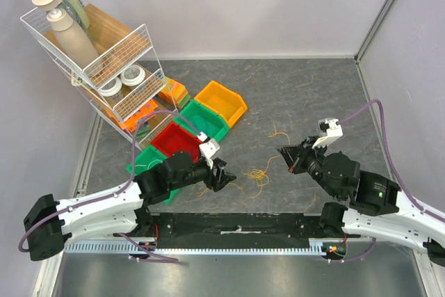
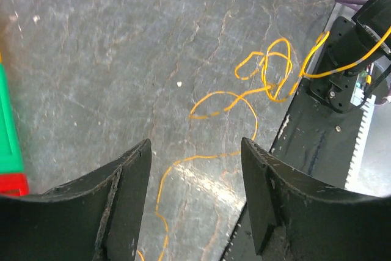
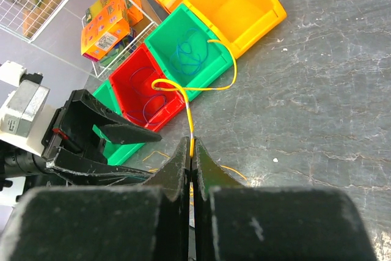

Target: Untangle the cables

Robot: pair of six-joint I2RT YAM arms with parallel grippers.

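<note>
Above the table (image 1: 313, 95), the right gripper (image 3: 191, 154) pinches a yellow cable (image 3: 189, 120).

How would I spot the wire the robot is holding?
From above, find the yellow bin. To its right, the right tool is pinched shut on one yellow wire curling out from its tips; the wires of other colours lie loose in the bins.

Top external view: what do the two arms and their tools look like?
Left arm and right arm: white link shells, black joints, thick purple hoses. White camera block at each wrist. Left tool and right tool are black with wedge-shaped fingers.
</note>
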